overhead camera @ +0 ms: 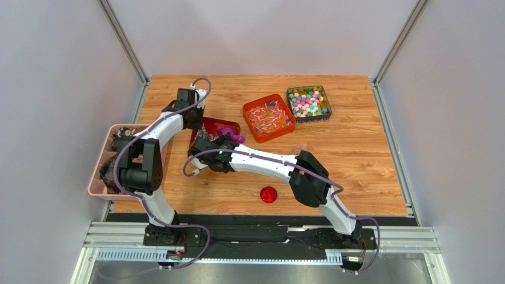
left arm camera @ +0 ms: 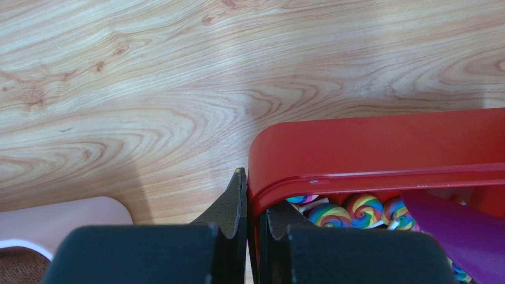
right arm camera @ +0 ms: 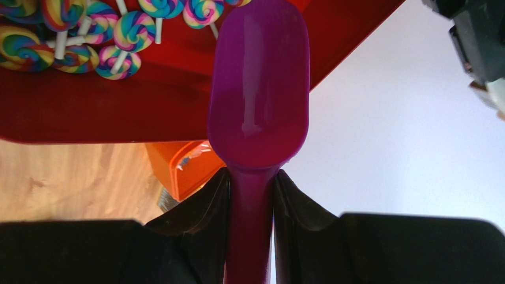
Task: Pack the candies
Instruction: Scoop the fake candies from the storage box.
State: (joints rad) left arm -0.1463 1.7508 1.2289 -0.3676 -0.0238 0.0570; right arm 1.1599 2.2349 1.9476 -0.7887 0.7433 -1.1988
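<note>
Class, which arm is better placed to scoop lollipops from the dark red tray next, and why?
Right. The right fingers grip the purple scoop, its bowl at the red tray beside the lollipops. The left fingers are pinching the tray's wall, so they are busy.

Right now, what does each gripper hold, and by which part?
The left gripper pinches the red tray by its wall near a corner. The right gripper holds the purple scoop by its handle, below the bowl.
</note>
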